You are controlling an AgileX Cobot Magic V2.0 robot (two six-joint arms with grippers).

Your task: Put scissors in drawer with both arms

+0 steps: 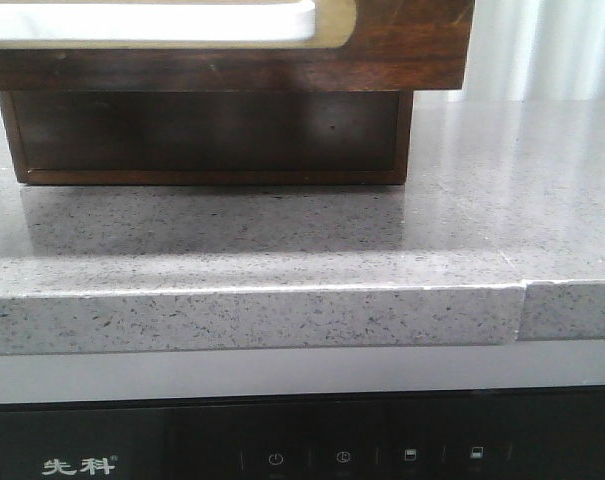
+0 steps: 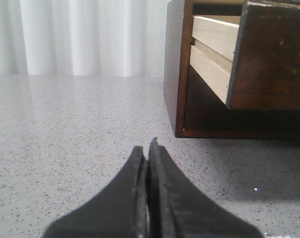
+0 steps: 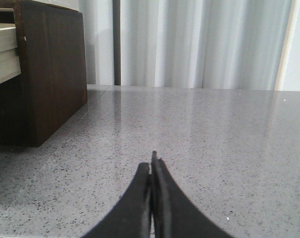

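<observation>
**Trainee:** What does the figure show, largest item down?

**Operator:** From my remote station: the grey speckled tabletop (image 1: 282, 230) spans the middle of the front view. Across the top of that frame sits the dark wooden cabinet (image 1: 207, 140), and its drawer (image 1: 402, 45) stands pulled out, the front overhanging the open base. In the left wrist view the drawer's front fills the upper right, its pale side boards showing behind it. Smallest are the claws: the left claw (image 2: 149, 148) at bottom centre of its frame, the right claw (image 3: 152, 163) at bottom centre of its own, each with fingers pressed together and nothing between them.

**Trainee:** And the scissors?

**Operator:** I cannot place them. No tabletop area in view carries them, and the drawer's interior is hidden from every camera.

**Trainee:** So what stage is this?

**Operator:** I judge it fits two: scissors lying outside the frames awaiting pickup, or already inside the open drawer awaiting closure. I would settle that by sighting the drawer's interior before committing either arm. In either case, I would keep both claws clear of the overhanging drawer front, since it juts well beyond the cabinet.
</observation>
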